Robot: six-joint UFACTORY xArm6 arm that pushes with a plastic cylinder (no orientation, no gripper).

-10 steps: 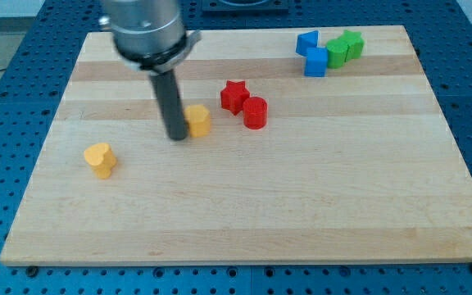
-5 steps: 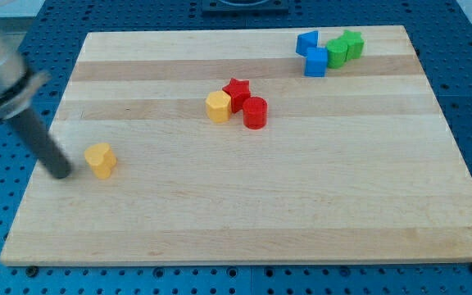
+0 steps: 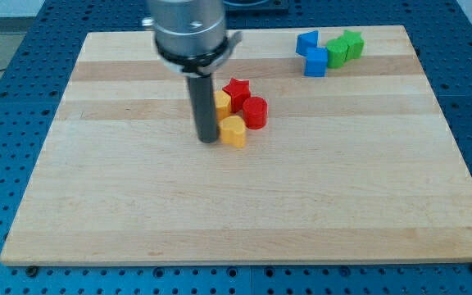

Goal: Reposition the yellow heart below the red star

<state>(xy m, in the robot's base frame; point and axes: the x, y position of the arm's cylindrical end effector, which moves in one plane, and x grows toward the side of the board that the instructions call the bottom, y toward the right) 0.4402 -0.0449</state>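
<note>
The yellow heart block (image 3: 233, 131) is seen touched on its left by my tip (image 3: 208, 139), no hand being fitted, and already set just below the red star block (image 3: 236, 93) on the wooden tabletop (image 3: 342, 188), so the task is judged nearly done.

Rod hides the left part of the second yellow block (image 3: 223, 102), only its right part shows beside the red star (image 3: 236, 91), so its shape can't be told. Whether my tip (image 3: 208, 139) touches the yellow heart (image 3: 233, 131) can't be told; rod covers the heart's left edge. Arm housing is cut off by the top edge of the view. Table's (image 3: 97, 205) near edge shows at the bottom.
</note>
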